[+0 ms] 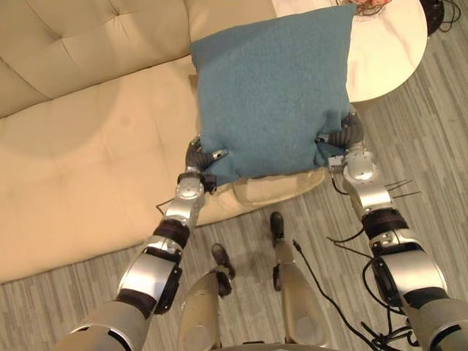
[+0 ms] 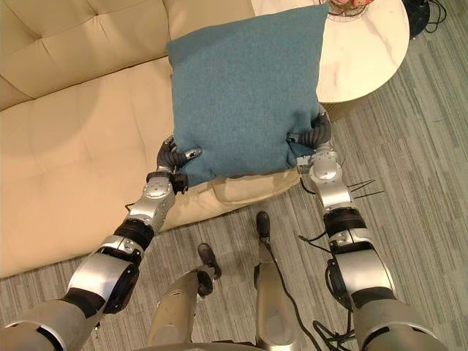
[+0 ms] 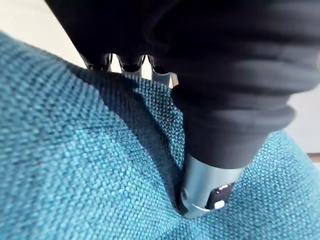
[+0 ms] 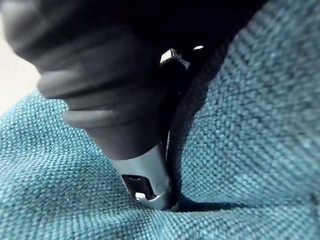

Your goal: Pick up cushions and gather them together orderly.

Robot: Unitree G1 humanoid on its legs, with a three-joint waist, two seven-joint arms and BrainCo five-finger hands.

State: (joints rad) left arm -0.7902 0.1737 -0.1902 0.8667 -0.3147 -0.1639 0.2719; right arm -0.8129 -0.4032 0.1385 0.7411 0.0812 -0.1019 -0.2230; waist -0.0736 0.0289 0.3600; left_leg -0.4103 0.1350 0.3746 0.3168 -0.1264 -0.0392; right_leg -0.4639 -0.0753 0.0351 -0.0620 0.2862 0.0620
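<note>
A square teal cushion (image 1: pixel 270 95) is held up above the front edge of the cream sofa (image 1: pixel 80 139), between my two hands. My left hand (image 1: pixel 201 157) grips its lower left corner, thumb pressed into the front of the fabric (image 3: pixel 100 165). At the lower right corner my right hand (image 1: pixel 344 139) pinches the cushion the same way, its thumb sunk into the weave (image 4: pixel 240 140). The sofa's cream armrest shows just below the teal cushion, mostly hidden by it.
A round white side table (image 1: pixel 387 51) stands at the sofa's right end, with something small at its far edge. The sofa seat stretches away to the left. Grey wood-look floor (image 1: pixel 431 153) runs in front and to the right.
</note>
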